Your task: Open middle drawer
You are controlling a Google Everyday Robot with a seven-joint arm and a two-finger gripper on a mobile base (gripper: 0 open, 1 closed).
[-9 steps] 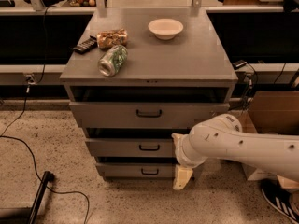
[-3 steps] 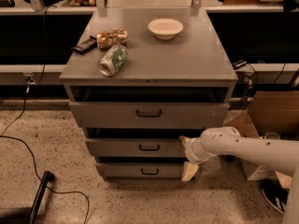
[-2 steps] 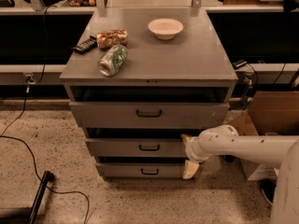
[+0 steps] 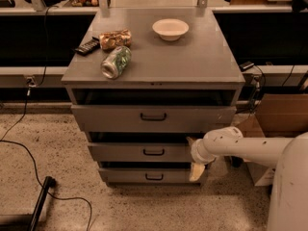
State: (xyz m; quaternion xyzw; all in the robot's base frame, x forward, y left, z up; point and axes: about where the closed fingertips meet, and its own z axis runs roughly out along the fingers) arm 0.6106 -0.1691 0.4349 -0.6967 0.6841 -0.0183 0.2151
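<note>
Partly hidden claw (image 4: pixel 193 157) beside middle drawer (image 4: pixel 144 152)

Desk (image 4: pixel 192 61) top: bowl (image 4: pixel 170 29) at the back, right of centre; snack bag (image 4: pixel 115 39) back left, remote (image 4: pixel 87 46) just left of it, can (image 4: pixel 116 62) before the bag
Desk front: top drawer (image 4: pixel 153 117) above middle drawer (image 4: pixel 139 152) above bottom drawer (image 4: pixel 149 176)
Tool (image 4: pixel 193 157): at the middle drawer's right end
Floor: box (image 4: pixel 281 114) right of desk, cable (image 4: pixel 29 143) left

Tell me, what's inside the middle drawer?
Nothing inside shows. The middle drawer is too far in, so its front hides the inside; only a dark gap lies above it. The gripper is at its right end.
</note>
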